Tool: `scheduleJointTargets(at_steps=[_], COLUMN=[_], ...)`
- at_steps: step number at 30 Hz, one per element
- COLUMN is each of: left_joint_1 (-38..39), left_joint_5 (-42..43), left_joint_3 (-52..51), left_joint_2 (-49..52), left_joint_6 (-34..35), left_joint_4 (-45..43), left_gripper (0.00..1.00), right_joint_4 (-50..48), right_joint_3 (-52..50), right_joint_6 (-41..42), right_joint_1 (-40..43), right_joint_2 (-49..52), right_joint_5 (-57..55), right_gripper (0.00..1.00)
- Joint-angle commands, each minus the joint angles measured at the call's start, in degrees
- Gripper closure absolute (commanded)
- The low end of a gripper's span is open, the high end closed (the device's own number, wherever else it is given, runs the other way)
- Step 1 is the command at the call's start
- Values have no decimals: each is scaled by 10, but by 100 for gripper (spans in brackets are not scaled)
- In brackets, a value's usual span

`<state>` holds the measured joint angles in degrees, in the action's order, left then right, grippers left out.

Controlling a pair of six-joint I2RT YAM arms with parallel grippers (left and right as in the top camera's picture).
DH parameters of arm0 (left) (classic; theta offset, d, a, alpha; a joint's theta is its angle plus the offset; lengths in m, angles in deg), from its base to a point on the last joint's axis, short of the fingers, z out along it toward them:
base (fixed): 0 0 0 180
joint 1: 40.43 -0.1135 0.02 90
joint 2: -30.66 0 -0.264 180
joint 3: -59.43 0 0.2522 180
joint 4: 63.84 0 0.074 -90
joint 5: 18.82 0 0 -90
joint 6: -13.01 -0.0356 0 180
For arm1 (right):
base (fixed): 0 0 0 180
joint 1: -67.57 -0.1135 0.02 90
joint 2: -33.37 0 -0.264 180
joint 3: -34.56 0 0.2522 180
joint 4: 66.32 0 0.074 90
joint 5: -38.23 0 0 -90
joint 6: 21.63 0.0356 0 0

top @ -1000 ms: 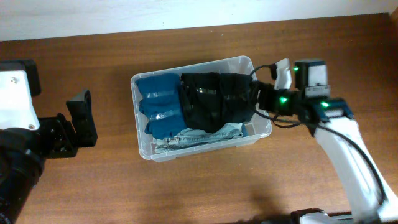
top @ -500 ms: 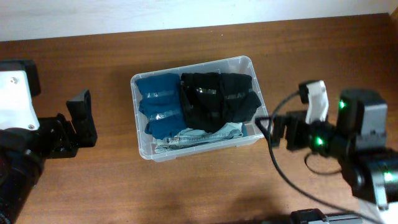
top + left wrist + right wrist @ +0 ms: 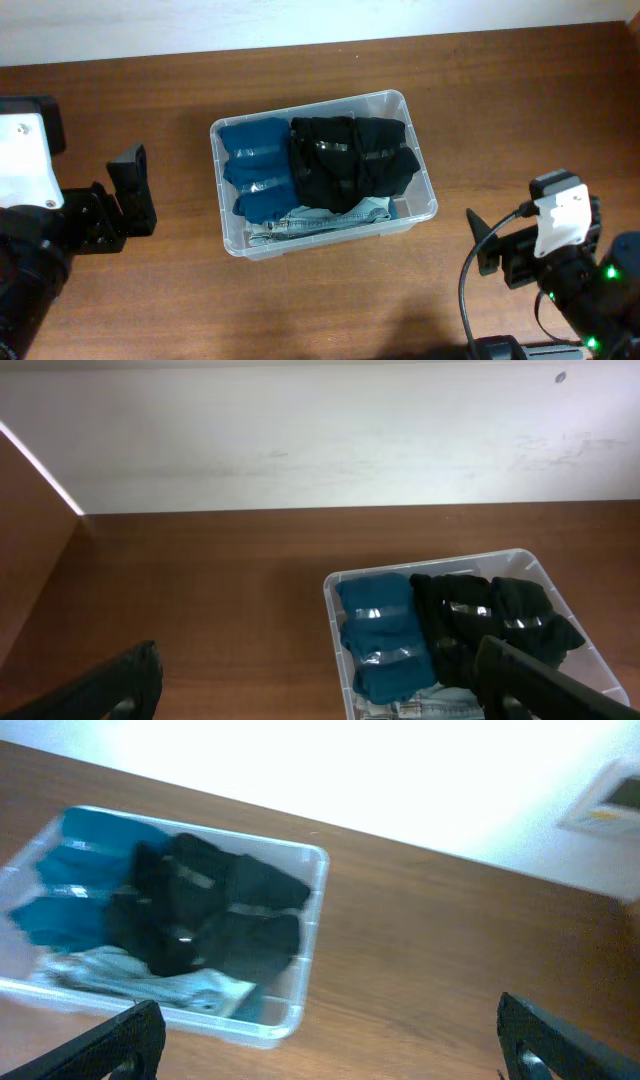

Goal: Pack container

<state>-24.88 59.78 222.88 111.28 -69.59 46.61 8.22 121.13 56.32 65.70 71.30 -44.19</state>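
Note:
The clear plastic container (image 3: 217, 195) stands mid-table. It holds a folded blue garment (image 3: 255, 175) at its left, a black garment (image 3: 350, 160) at its right and light denim (image 3: 320, 220) along the front. My left gripper (image 3: 133, 190) is open and empty, left of the container. My right gripper (image 3: 492, 255) is open and empty, front right of it and apart from it. The left wrist view shows the container (image 3: 335, 630) at the right, partly behind the right finger. The right wrist view shows the container (image 3: 315, 920) at the left, ahead of the spread fingers (image 3: 330, 1040).
A white wall (image 3: 300, 20) runs along the table's back edge. A black cable (image 3: 465, 290) loops by my right arm. A white box (image 3: 610, 795) is fixed to the wall in the right wrist view.
My right arm has pulled back from the container's right end to the front right of the table. The black garment stays in the container. The left arm has not moved.

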Motion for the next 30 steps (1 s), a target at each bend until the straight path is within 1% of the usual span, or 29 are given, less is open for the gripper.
scheduleJointTargets(at_steps=[1, 2, 5, 8, 11, 15, 18, 19, 22, 28, 30], left_joint_1=[-3, -3, -3, -3, -3, -3, -3, -3, -3, -3, -3], left_joint_5=[-4, -4, -4, -4, -4, -4, -4, -4, -4, -4, -4], left_joint_3=[3, 3, 3, 3, 3, 3, 3, 3, 3, 3, 3], left_joint_2=[-1, -1, -1, -1, -1, -1, -1, -1, -1, -1, -1], left_joint_6=[7, 7, 7, 7, 7, 7, 7, 7, 7, 7, 7], left_joint_4=[0, 0, 0, 0, 0, 0, 0, 0, 0, 0, 0], left_gripper=[1, 1, 1, 1, 1, 1, 1, 0, 1, 1, 0], right_joint_4=[-16, -29, -100, -161, -196, -200, -200, -200, -200, -210, -212], right_joint_3=[-48, -64, -155, -268, -374, -467, -514, -530, -558, -602, -636], right_joint_6=[-27, -27, -27, -27, -25, -25, -21, -7, 19, 21, 21], right_joint_1=[1, 1, 11, 20, 19, 19, 19, 19, 20, 19, 19], right_joint_2=[-31, -42, -103, -172, -244, -323, -365, -379, -377, -377, -377], right_joint_5=[-78, -79, -78, -78, -73, -54, -43, -44, -46, -39, -39], right_gripper=[2, 2, 2, 2, 2, 2, 2, 2, 2, 2, 2])
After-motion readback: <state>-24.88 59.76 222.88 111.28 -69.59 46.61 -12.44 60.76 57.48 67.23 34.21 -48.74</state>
